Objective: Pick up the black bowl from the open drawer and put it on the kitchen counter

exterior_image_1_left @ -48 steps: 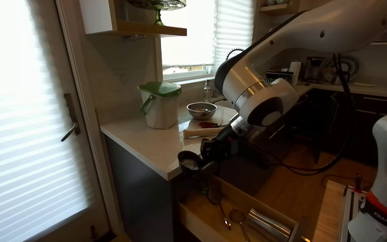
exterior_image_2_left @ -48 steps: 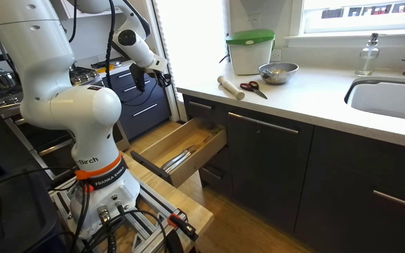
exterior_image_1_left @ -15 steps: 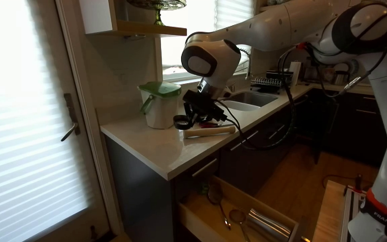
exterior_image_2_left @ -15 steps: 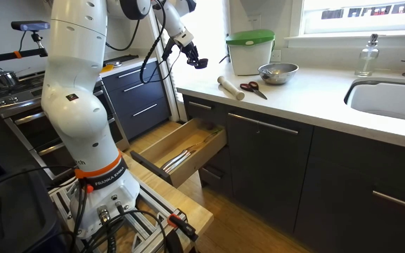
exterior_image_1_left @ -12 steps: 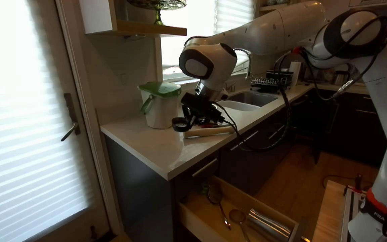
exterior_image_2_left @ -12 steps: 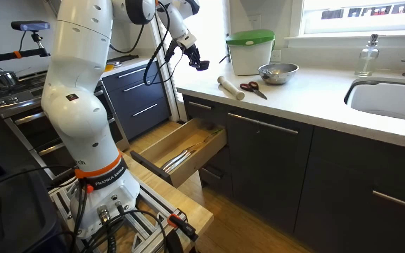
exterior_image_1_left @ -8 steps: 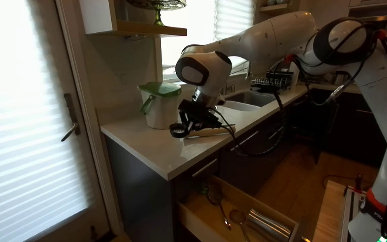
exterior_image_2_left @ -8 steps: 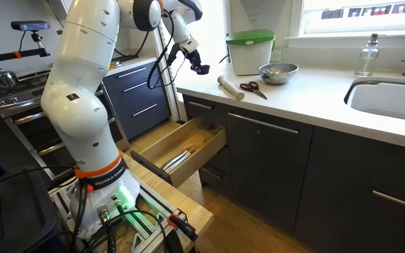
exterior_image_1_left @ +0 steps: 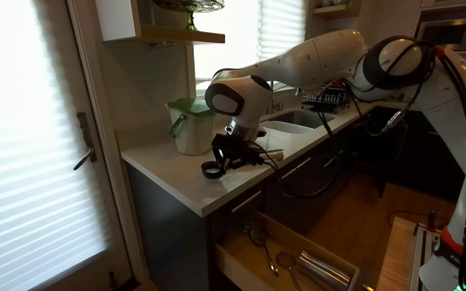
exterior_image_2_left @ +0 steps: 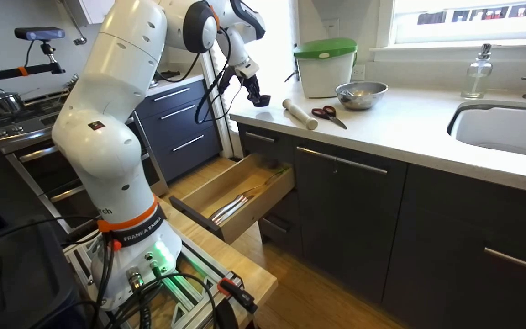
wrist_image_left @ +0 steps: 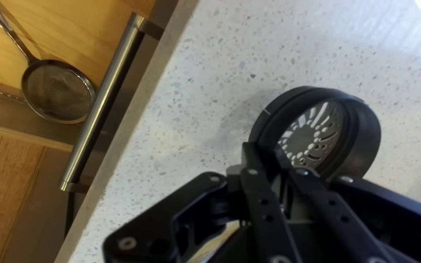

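End effector (wrist_image_left: 265, 153) was clamped on the rim of the black bowl (wrist_image_left: 302, 140), positioned over the bench (exterior_image_1_left: 168, 165) near its corner; contact between bowl and surface could not be confirmed. Below, the open drawer (exterior_image_2_left: 258, 210) contained a mesh strainer (wrist_image_left: 59, 91)

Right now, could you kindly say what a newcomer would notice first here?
It is probably the white arm, whose gripper holds the black bowl over the kitchen counter. Next may come the green-lidded bin on that counter and the open drawer pulled out below it.
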### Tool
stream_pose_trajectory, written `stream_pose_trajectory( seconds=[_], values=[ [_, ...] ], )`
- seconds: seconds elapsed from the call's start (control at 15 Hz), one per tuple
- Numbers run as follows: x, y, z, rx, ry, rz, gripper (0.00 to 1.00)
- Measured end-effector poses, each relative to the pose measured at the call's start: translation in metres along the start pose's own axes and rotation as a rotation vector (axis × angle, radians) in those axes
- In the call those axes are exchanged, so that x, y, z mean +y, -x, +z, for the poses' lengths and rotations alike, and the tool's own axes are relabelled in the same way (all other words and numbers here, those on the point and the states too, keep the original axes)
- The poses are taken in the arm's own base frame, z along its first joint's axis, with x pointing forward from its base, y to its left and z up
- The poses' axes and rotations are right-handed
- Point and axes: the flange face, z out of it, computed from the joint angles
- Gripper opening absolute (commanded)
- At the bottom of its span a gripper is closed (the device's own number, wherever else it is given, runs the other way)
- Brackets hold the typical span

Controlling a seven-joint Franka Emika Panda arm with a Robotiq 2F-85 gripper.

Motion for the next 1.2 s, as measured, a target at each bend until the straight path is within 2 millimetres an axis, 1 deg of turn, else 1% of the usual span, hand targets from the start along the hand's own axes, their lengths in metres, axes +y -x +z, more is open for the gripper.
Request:
stream_pose_trajectory(
  seconds=[0.2,0.27,0.33,0.4,0.47,0.6,0.87,0.93,1.07,1.2],
  values=[
    [0.001,0.001,0.01,-0.006,0.009,-0.008,0.03],
    [0.002,0.002,0.012,-0.008,0.012,-0.011,0.17],
    [0.003,0.002,0.015,-0.01,0.015,-0.014,0.37],
    [0.003,0.002,0.017,-0.012,0.016,-0.016,0.43],
    [0.003,0.002,0.018,-0.013,0.017,-0.017,0.51],
    [0.002,0.001,0.018,-0.013,0.014,-0.02,0.65],
    [0.0,0.0,0.016,-0.013,0.005,-0.039,0.95],
    [-0.002,0.002,0.013,-0.014,-0.001,-0.048,0.99],
    [-0.009,0.01,0.0,-0.024,-0.03,-0.083,1.0],
    [-0.017,0.028,-0.026,-0.05,-0.076,-0.138,1.0]
  ],
)
